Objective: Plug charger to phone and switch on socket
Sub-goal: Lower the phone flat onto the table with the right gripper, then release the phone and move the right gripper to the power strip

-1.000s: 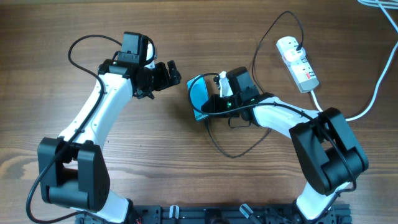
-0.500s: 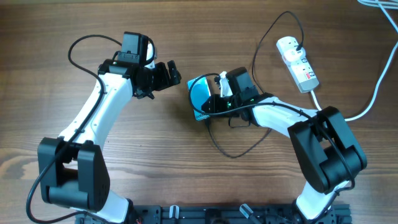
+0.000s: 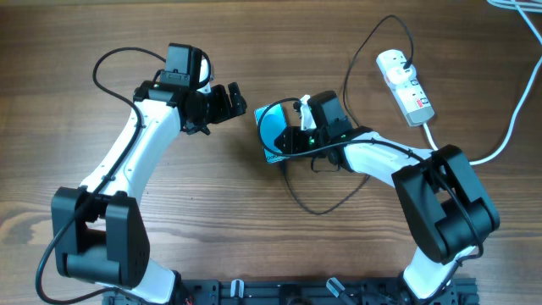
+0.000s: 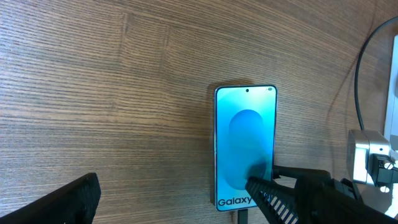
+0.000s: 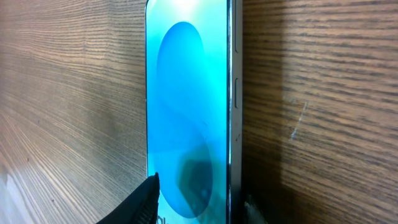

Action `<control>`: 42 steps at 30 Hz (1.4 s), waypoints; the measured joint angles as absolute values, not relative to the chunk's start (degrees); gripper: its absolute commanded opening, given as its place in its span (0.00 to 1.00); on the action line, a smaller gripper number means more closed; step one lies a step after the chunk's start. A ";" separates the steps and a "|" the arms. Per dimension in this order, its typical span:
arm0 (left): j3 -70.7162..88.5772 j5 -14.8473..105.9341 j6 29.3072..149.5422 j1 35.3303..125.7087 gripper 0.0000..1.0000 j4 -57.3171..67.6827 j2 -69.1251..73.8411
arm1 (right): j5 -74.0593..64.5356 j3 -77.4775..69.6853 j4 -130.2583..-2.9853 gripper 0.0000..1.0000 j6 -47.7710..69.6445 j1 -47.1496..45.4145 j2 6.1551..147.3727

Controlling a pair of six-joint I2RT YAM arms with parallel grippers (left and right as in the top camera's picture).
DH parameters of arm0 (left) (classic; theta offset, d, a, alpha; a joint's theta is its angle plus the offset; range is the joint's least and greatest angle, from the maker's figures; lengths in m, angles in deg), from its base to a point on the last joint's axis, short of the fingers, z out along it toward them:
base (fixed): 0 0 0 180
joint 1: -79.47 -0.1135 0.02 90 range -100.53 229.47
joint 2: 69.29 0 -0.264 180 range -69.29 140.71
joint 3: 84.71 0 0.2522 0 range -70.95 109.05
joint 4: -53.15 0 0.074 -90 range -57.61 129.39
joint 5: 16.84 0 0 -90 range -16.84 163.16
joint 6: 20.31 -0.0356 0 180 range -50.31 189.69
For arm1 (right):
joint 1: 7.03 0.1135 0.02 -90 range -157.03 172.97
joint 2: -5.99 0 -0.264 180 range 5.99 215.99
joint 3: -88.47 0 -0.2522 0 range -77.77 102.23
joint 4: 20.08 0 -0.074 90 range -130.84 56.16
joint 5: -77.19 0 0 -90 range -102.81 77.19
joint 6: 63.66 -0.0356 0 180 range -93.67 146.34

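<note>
The phone (image 3: 269,125) lies flat at mid table with its cyan screen up; it also shows in the left wrist view (image 4: 244,137) and the right wrist view (image 5: 186,93). My right gripper (image 3: 284,141) is low over the phone's "Galaxy" end, open, one finger over the screen edge and one beside the phone (image 5: 199,200). A small black plug (image 4: 239,217) sits against that end. The charger cable (image 3: 320,212) loops across the table to the socket (image 3: 406,86) at the far right. My left gripper (image 3: 232,100) is open and empty, left of the phone (image 4: 196,190).
The socket's thick white cord (image 3: 508,135) runs off the right edge. A black cable of the left arm (image 3: 106,63) arcs at the far left. Bare wood lies in front of the phone and between the arms.
</note>
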State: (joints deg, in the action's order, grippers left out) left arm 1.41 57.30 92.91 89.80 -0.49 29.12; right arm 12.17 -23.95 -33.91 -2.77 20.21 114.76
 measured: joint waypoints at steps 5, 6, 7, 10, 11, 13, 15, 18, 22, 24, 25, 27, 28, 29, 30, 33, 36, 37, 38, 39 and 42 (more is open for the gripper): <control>1.41 57.30 92.91 89.80 1.00 -0.49 29.12 | 12.17 -23.95 -33.76 0.45 -2.77 20.21 114.76; 1.41 57.30 92.91 89.80 1.00 -0.49 29.12 | 12.17 -23.95 -33.72 0.45 -2.77 20.21 114.76; 1.41 57.30 92.91 89.80 1.00 -0.49 29.12 | 12.17 -23.95 -33.72 0.45 -2.77 20.21 114.76; 1.41 57.32 92.91 89.80 1.00 -0.49 29.12 | 12.19 -23.95 -33.72 0.49 -2.77 20.21 114.76; 1.41 57.32 92.91 89.80 1.00 -0.47 29.12 | 12.30 -23.95 -33.67 0.49 -2.75 20.21 114.76; 1.41 57.30 92.91 89.80 1.00 -0.49 29.12 | 12.23 -23.95 -33.50 0.54 -2.77 20.21 114.76; 1.41 57.30 92.91 89.80 1.00 -0.47 29.12 | 12.54 -23.93 -33.30 0.59 -2.77 20.26 114.76; 1.41 57.32 92.93 89.80 1.00 -0.49 29.12 | 12.78 -23.84 -32.97 0.66 -2.72 20.26 114.74; 1.41 57.32 92.91 89.80 1.00 -0.49 29.12 | 13.17 -23.51 -32.78 0.77 -2.51 20.32 114.67; 1.41 57.32 92.91 89.80 1.00 -0.49 29.12 | 13.11 -23.36 -32.69 0.81 -2.57 20.32 114.63; 1.41 57.32 92.91 89.80 1.00 -0.49 29.10 | 13.13 -23.27 -32.65 0.81 -2.55 20.32 114.59; 1.41 57.32 92.93 89.80 1.00 -0.49 29.12 | 12.98 -23.23 -32.67 0.81 -2.90 20.32 114.57; 1.41 57.32 92.91 89.80 1.00 -0.49 29.12 | 12.87 -23.23 -32.65 0.81 -3.05 20.32 114.57; 1.41 57.32 92.91 89.80 1.00 -0.49 29.12 | 12.82 -23.23 -32.65 0.81 -3.23 20.32 114.54; 1.41 57.32 92.93 89.80 1.00 -0.49 29.12 | 12.80 -23.23 -32.67 0.80 -3.27 20.32 114.54; 1.41 57.32 92.91 89.80 1.00 -0.49 29.12 | 12.60 -23.16 -32.95 0.80 -3.45 20.32 114.46; 1.41 57.32 92.91 89.80 1.00 -0.49 29.12 | 11.93 -23.14 -33.80 0.83 -3.36 20.32 114.02; 1.41 57.32 92.91 89.80 1.00 -0.47 29.12 | 11.71 -23.14 -33.96 0.84 -3.16 20.32 113.93; 1.41 57.32 92.91 89.80 1.00 -0.49 29.12 | 11.53 -23.14 -34.00 0.84 -2.99 20.32 113.84; 1.41 57.32 92.91 89.80 1.00 -0.49 29.12 | 11.36 -23.14 -34.18 0.84 -2.94 20.32 113.76; 1.41 57.32 92.93 89.80 1.00 -0.49 29.12 | 11.16 -23.14 -34.24 0.84 -2.75 20.32 113.67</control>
